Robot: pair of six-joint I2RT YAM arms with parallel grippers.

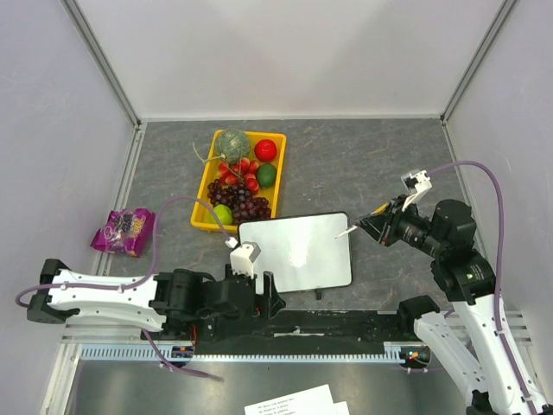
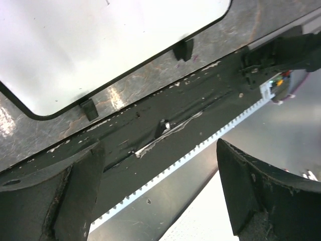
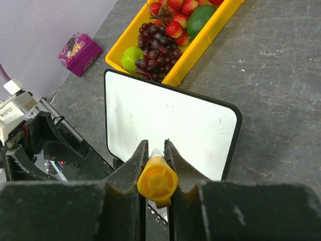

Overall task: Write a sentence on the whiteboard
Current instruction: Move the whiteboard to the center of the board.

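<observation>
The whiteboard (image 1: 294,251) lies flat on the grey table in front of the arm bases, and its surface looks blank; no orange sentence shows on it. It also shows in the left wrist view (image 2: 100,45) and the right wrist view (image 3: 165,115). My right gripper (image 1: 367,226) (image 3: 156,143) is shut on an orange-capped marker (image 3: 157,181), whose tip (image 1: 346,231) points at the board's right edge. My left gripper (image 1: 263,298) (image 2: 160,201) is open and empty, just near of the board's front edge.
A yellow tray (image 1: 202,186) (image 3: 200,52) with grapes, strawberries and other fruit touches the board's far left corner. A purple packet (image 1: 126,231) (image 3: 80,50) lies at the left. A black base rail (image 1: 346,324) (image 2: 165,115) runs along the near edge. Printed paper sheets (image 1: 294,402) lie below it.
</observation>
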